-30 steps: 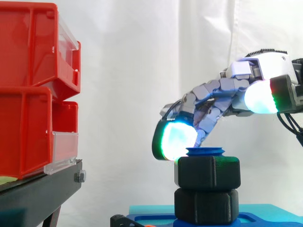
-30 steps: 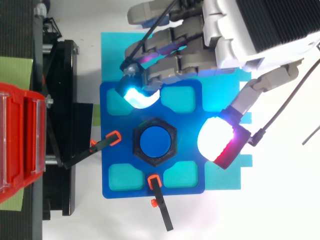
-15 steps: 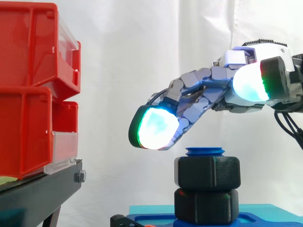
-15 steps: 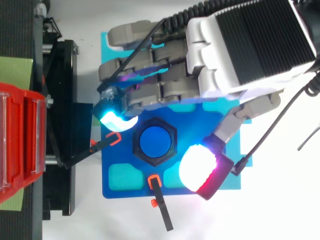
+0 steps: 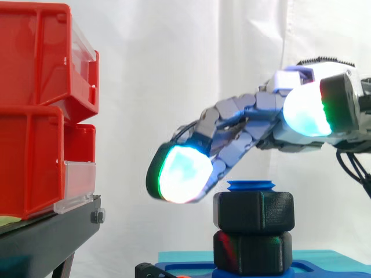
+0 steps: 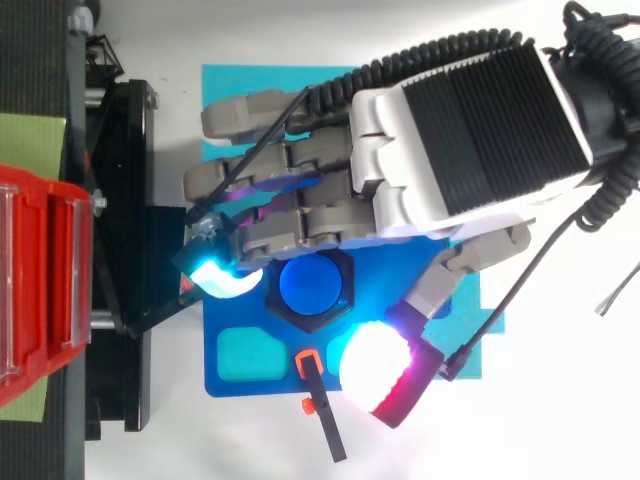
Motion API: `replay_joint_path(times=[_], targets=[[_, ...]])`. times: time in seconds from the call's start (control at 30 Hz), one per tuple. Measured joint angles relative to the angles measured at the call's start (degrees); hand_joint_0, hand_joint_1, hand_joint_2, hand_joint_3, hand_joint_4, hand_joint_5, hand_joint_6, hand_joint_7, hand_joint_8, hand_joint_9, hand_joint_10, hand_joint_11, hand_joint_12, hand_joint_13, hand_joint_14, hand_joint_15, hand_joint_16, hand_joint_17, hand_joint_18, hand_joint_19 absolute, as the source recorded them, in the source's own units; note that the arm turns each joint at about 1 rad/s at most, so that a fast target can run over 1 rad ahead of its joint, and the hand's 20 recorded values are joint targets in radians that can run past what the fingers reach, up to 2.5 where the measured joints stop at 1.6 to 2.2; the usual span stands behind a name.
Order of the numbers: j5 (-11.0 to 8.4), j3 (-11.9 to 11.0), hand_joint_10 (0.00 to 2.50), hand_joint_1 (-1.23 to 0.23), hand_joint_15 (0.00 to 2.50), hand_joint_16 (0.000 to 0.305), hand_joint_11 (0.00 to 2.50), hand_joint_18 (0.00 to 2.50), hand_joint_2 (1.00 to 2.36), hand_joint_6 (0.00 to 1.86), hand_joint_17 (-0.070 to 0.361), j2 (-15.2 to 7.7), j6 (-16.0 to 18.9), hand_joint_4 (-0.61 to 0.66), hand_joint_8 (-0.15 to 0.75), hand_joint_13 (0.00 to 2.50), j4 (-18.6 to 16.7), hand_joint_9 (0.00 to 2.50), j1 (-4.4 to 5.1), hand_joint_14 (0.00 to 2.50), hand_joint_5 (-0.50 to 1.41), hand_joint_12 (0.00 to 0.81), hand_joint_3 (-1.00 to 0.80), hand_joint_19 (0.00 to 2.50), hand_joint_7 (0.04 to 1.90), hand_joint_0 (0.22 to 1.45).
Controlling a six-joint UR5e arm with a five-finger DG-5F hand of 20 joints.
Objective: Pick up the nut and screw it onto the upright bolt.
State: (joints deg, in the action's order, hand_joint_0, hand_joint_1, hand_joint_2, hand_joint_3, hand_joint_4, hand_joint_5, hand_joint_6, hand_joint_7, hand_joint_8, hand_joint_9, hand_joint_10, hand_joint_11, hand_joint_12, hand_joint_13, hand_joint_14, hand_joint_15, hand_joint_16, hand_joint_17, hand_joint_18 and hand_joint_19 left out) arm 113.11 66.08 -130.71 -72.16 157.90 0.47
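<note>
White curtain [image 5: 174, 69] as backdrop; at left, red bins [image 5: 35, 104] stacked on a black stand [image 5: 52, 231]. Lower down, a blue plate [image 6: 270, 372] lying on a cyan mat [image 6: 225, 85], with two black orange-tipped clamps [image 6: 320, 410] at its left and bottom edges. At the plate's middle, the upright blue bolt [image 5: 251, 185], carrying the black hex nut [image 5: 255, 211] near its top, directly above a second black hex piece [image 5: 252, 252]; just the bolt's blue tip poking out above the nut.

Reaching in from the right, above the nut: hand [image 6: 460, 140], open, fingers stretched long and sloping down to the left, gripping nothing. From the side, leading fingertip [image 5: 179, 174] glowing cyan-white with a green rim, just left of the nut at about the height of its top face. From above, fingers crossing the nut's upper edge, with the thumb pad [image 6: 378, 375] glowing white and red below and right of the nut, apart from it. No curl around the nut or the bolt.
</note>
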Motion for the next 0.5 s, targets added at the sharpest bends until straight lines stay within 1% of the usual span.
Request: replay_joint_path(times=[0.2,0.27,0.5], targets=[[0.17,0.01,0.0,-0.13,0.0,0.029,0.0,0.0,1.0,0.5,0.064,-0.48,0.56,0.24,0.226,0.25,-0.54,0.53,-0.14,0.0,-0.07,0.286,-0.5,0.0,0.97,0.5],[0.22,0.01,0.0,-0.14,0.0,0.027,0.0,0.0,1.0,0.5,0.062,-0.5,0.59,0.25,0.228,0.28,-0.52,0.55,-0.23,0.0,-0.06,0.277,-0.5,0.0,1.07,0.5],[0.32,0.08,0.0,-0.17,0.0,0.024,0.0,0.0,1.0,0.5,0.054,-0.53,0.54,0.23,0.239,0.32,0.27,0.6,-0.58,0.0,-0.04,0.262,-0.5,0.0,1.27,0.51]])
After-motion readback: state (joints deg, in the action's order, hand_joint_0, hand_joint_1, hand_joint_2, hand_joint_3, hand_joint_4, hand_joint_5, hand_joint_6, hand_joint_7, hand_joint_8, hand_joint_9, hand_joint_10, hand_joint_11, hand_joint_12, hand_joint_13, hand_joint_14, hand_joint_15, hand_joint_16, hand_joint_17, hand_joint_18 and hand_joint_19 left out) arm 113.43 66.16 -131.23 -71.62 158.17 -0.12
